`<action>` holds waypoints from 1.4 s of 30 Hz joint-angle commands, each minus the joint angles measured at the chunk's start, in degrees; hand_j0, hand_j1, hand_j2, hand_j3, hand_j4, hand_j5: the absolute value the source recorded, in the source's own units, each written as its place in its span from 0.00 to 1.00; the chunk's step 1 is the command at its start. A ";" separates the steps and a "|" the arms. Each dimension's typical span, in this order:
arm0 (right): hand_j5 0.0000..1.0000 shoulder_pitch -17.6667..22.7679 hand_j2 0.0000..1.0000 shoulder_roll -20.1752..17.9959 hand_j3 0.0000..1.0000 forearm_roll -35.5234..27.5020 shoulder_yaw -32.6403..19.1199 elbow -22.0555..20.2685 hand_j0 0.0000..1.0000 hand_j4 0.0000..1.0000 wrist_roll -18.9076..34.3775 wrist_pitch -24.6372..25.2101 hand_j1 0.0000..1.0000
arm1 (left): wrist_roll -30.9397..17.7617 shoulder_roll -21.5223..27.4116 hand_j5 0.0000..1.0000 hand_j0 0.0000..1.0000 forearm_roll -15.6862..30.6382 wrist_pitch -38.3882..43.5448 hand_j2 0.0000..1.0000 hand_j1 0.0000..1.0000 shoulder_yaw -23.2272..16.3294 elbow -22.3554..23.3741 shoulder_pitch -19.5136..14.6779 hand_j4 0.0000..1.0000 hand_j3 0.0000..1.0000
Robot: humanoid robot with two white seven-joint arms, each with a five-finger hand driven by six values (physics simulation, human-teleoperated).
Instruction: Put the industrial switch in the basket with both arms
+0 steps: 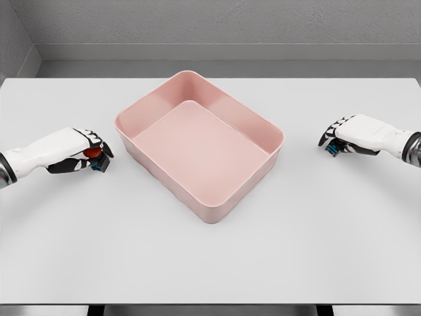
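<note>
Left hand [82,155] curls around a small red object [92,153] left of the pink basket [263,125]; right hand [342,137], curled around another small object, waits opposite. A loose grip could drop it short.

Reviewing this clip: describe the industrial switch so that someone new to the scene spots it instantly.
Start at the pink basket in the middle of the white table, then look left to the left hand. The industrial switch sits under its fingers, the only red thing in view.
</note>
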 commanded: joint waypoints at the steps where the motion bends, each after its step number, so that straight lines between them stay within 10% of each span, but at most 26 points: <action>1: 0.63 0.00 0.63 -0.19 0.63 1.11 0.24 -0.05 0.63 0.63 0.75 -0.54 0.63 | -0.38 0.06 0.46 0.46 0.11 -0.01 0.46 0.46 -0.06 0.00 0.00 0.46 0.46; 27: 0.54 -1.67 0.54 -0.54 0.54 0.41 -0.38 -1.54 0.54 0.54 0.92 -0.54 0.54 | -0.20 2.52 0.45 0.45 0.72 -0.01 0.45 0.45 0.20 -1.76 -0.53 0.45 0.45; 42: 0.54 -5.80 0.54 -0.89 0.54 0.41 -0.47 -10.16 0.54 0.54 1.01 -0.54 0.54 | -0.12 4.19 0.45 0.45 1.95 -0.01 0.45 0.45 0.73 -2.99 -1.05 0.45 0.45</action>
